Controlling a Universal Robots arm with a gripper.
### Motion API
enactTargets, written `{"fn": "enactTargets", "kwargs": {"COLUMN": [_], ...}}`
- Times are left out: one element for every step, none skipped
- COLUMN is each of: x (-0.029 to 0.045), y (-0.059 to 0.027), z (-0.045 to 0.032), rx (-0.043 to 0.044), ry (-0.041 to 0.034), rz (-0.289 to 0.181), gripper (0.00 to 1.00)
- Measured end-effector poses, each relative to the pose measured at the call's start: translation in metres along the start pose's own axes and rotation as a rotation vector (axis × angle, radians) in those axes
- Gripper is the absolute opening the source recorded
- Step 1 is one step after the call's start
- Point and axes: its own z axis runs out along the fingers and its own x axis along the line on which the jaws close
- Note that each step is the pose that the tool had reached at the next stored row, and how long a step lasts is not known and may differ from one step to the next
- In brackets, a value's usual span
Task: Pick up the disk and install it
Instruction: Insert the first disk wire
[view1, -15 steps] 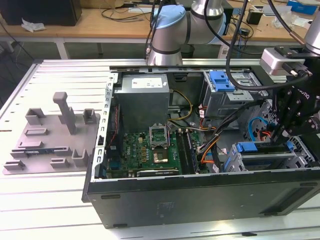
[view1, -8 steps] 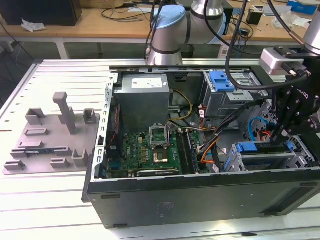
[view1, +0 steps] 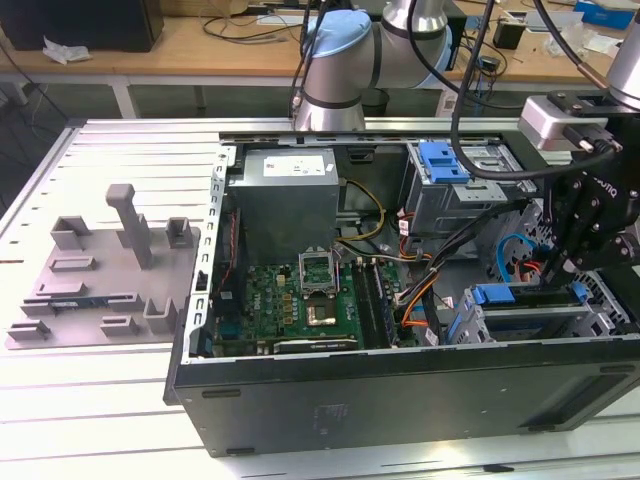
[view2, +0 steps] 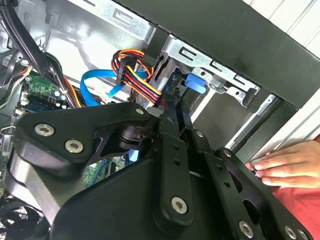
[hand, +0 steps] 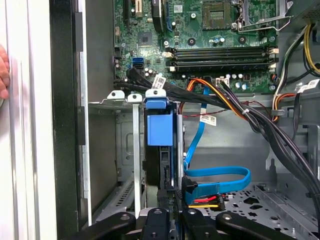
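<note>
Gripper (view1: 558, 268) is positioned inside the open computer case (view1: 400, 400), over the drive cage (view1: 600, 320) at the exterior view's right.

Gripper state: the fingers (hand: 156, 220) are drawn narrow, one to either face of the disk (hand: 160, 127) — they appear to clamp its near edge.

Disk location: it stands on edge in a slot of the silver drive cage (hand: 125, 97). Its blue bracket faces the motherboard (hand: 210, 30), and its dark body runs back to the gripper (hand: 169, 210). In the exterior view the blue bracket of the disk (view1: 493, 294) shows at the top of the cage, just beside the gripper.

A blue flat cable (hand: 220, 172) loops beside the disk, on the case floor.

In the second wrist view the gripper (view2: 172, 114) reaches in below a bundle of coloured power wires (view2: 137, 75).

A person's hand (view2: 280, 162) is outside the case, clear of its edge.

The grey fixture tray (view1: 100, 280) lies on the table (view1: 100, 420), right beside the case — no disk on it.
</note>
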Motion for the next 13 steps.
{"fn": "enactTargets", "kwargs": {"x": [0.0,0.0,0.0,0.0,0.0,0.0,0.0,0.0,0.0,0.0001,0.0001,0.0002,0.0004], "y": [0.0,0.0,0.0,0.0,0.0,0.0,0.0,0.0,0.0,0.0,-0.0001,0.0,-0.0001], "z": [0.0,0.0001,0.0001,0.0001,0.0002,0.0002,0.0002,0.0002,0.0002,0.0003,0.0003,0.0003,0.0003], "rx": [0.0,0.0001,0.0,0.0001,0.0001,0.0001,0.0001,0.0002,0.0003,0.0003,0.0004,0.0004,0.0005], "ry": [-0.0001,-0.0001,0.0,0.0,-0.0001,-0.0001,-0.0001,-0.0001,-0.0001,-0.0003,-0.0003,-0.0002,-0.0002], "rz": [0.0,-0.001,-0.001,-0.001,-0.001,-0.001,-0.002,-0.002,-0.003,-0.004,-0.004,-0.005,-0.005], "gripper": [0.17,0.17,0.17,0.17,0.17,0.17,0.17,0.17,0.17,0.17,0.17,0.17,0.17]}}
